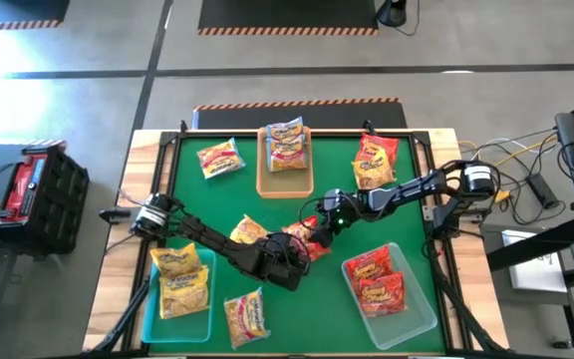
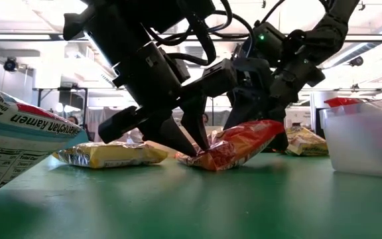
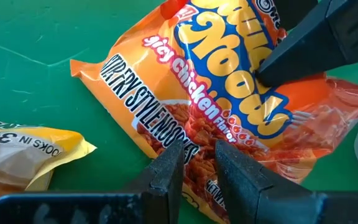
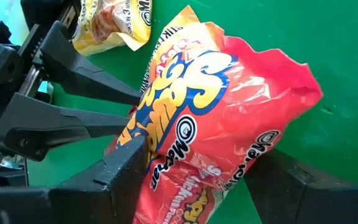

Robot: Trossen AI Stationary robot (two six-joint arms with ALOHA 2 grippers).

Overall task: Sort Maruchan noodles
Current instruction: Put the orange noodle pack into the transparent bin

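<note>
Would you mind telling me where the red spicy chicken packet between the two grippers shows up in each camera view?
High view: the red packet lies mid-table, between both grippers.
Low view: centre, on the green mat, under both arms.
Left wrist view: fills the middle, the left gripper pinching its edge.
Right wrist view: centre, between the right gripper fingers.
Shared landmark: the yellow packet beside it.
</note>
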